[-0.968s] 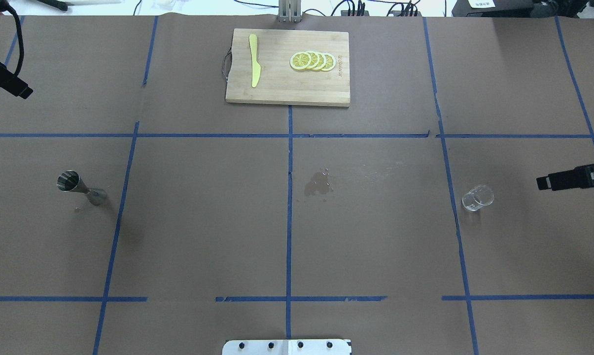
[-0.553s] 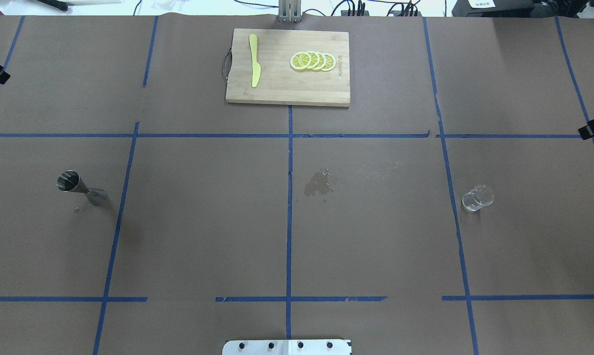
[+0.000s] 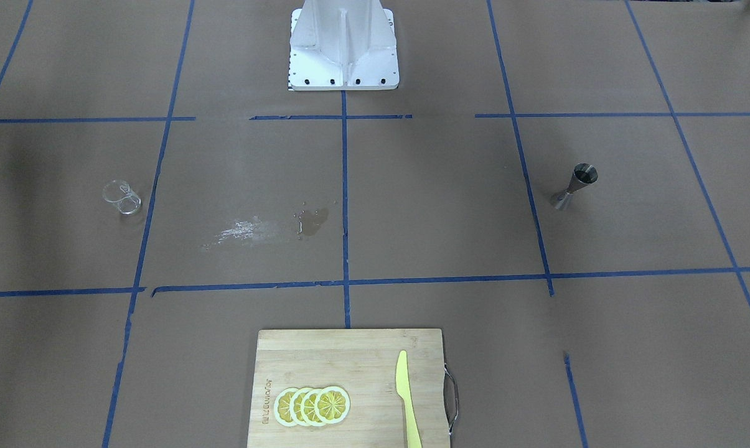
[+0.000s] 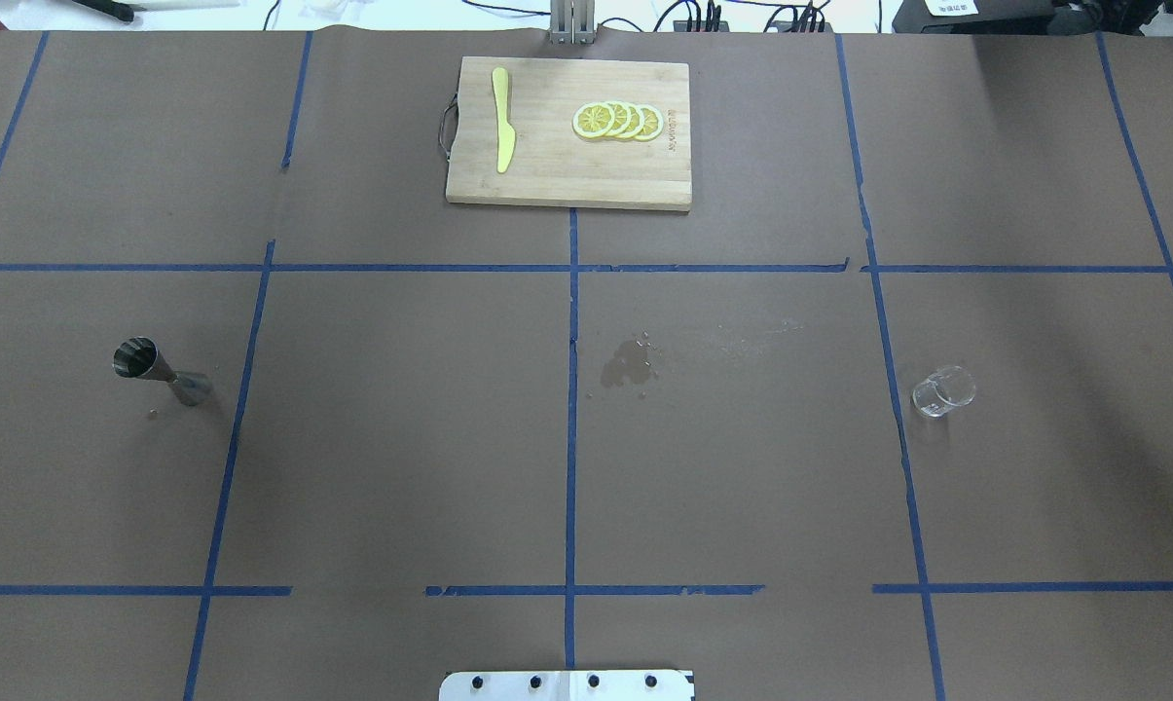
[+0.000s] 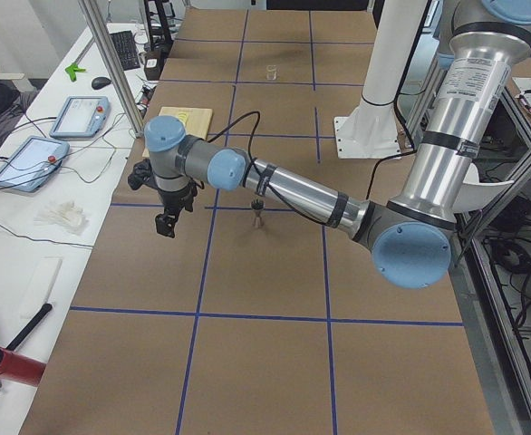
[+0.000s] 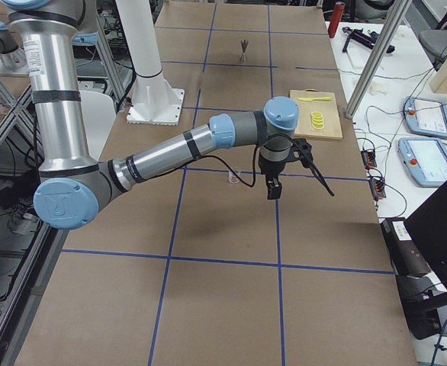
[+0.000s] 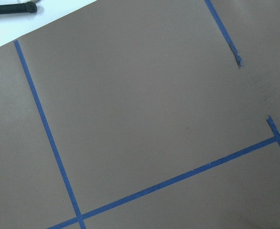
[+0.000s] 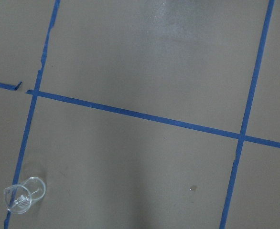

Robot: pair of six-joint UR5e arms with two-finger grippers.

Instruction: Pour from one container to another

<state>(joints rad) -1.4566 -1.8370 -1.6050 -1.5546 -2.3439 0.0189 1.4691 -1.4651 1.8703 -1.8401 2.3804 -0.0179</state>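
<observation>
Overhead exterior view: the metal jigger (image 4: 158, 370) stands upright on the left part of the surface (image 4: 401, 438), and the glass cup (image 4: 943, 391) stands upright well apart on the right, with a wet patch (image 4: 628, 365) between them. Side views show the left fingers (image 5: 165, 225) hanging near the jigger and the right fingers (image 6: 271, 191) near the cup. Whether either pair is wide or narrow, I cannot tell.

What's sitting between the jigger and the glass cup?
Between jigger and glass cup: a wet spill, a whitish smear, blue tape lines; overhead and front views.
</observation>
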